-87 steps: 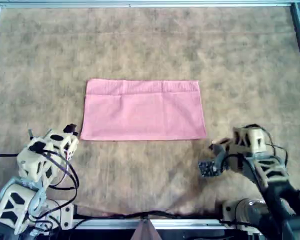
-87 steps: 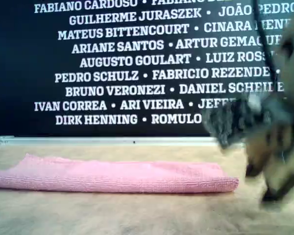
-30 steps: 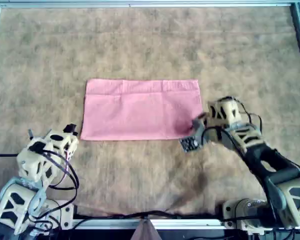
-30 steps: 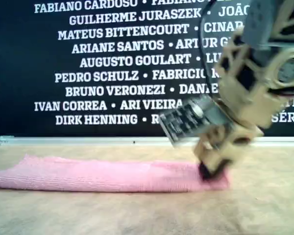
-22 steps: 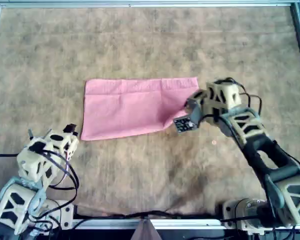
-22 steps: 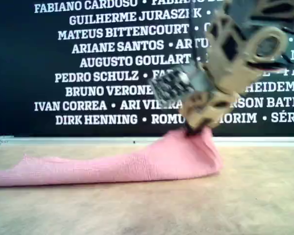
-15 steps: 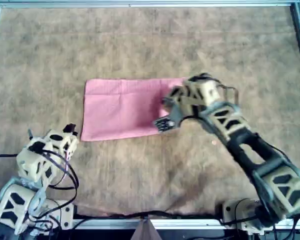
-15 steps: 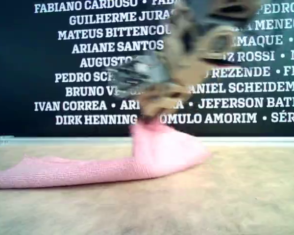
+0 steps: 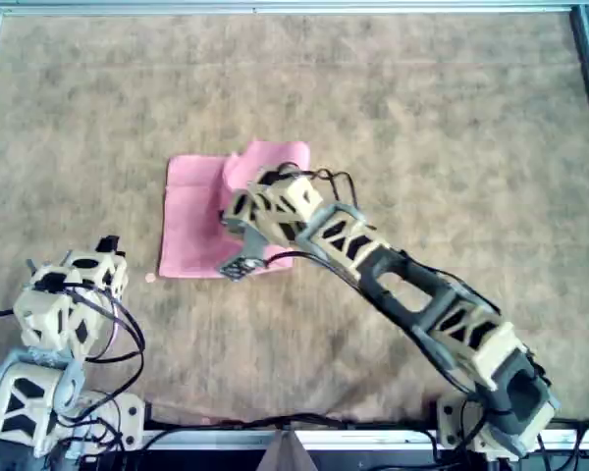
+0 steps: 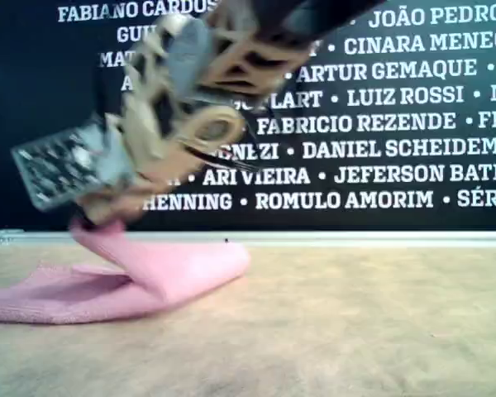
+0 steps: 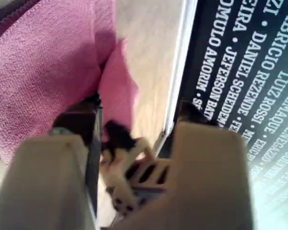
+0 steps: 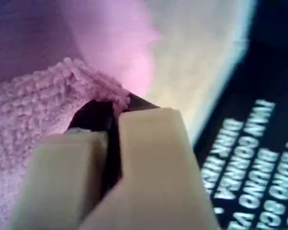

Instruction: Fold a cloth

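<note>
The pink cloth lies on the brown mat, left of centre in the overhead view. Its right end is lifted and carried over the rest, forming a raised loop. My right gripper reaches across from the overhead view's lower right. It is shut on the cloth's edge, which shows between its fingers. My left gripper hangs at the overhead view's lower left, apart from the cloth. It is open, with nothing between its jaws.
The brown mat covers the table out to a metal rail at the far edge. In the exterior view a black wall with white names stands behind the table.
My right gripper closed on the cloth's right near corner, lifted it and carried it toward the overhead view's left, doubling the cloth over. The left arm shifted slightly.
</note>
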